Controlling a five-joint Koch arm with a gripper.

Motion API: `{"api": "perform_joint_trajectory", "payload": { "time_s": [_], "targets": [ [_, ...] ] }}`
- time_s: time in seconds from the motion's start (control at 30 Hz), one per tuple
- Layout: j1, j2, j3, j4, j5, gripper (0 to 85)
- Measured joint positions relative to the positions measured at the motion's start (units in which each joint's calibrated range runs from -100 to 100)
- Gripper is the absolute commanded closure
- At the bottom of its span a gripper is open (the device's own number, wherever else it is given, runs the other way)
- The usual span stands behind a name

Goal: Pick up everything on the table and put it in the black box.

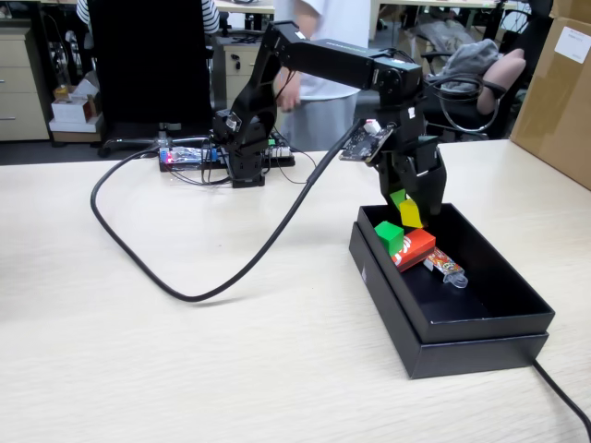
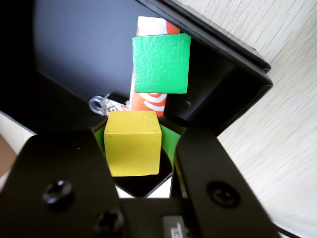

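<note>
The job looks nearly done. The green cube (image 1: 389, 237) and the red block (image 1: 415, 247) already lie inside the black box (image 1: 480, 318), touching, with a small packet (image 1: 445, 268) at about four o'clock from them in the fixed view. The gripper (image 2: 133, 148) pinches the yellow cube (image 2: 132, 143) above the box's far end. Releasing it looks like the only step left; no block remains on the table (image 1: 138, 369).

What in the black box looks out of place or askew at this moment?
The green cube does not lie flat: it sits on the red block, near the black box's wall. A small orange packet lies beside them. The yellow cube hangs in the gripper above the box.
</note>
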Motion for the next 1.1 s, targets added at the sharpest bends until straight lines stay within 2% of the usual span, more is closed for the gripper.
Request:
{"api": "perform_joint_trajectory", "payload": {
  "time_s": [0.13, 0.17, 0.23, 0.53, 0.87, 0.97, 1.1],
  "targets": [
    [0.00, 0.13, 0.00, 0.00, 0.10, 70.2],
    [0.00, 0.13, 0.00, 0.00, 0.10, 59.7],
    [-0.10, 0.13, -1.46, 0.00, 0.10, 51.6],
    [-0.10, -2.79, -4.93, 1.48, 0.05, 48.3],
    [-0.83, -22.29, -4.93, 1.48, 0.20, 48.3],
    [-3.32, -26.22, -5.11, 1.48, -0.10, 44.4],
    [-8.84, -28.25, -12.42, 1.64, -2.10, 43.9]
  ]
}}
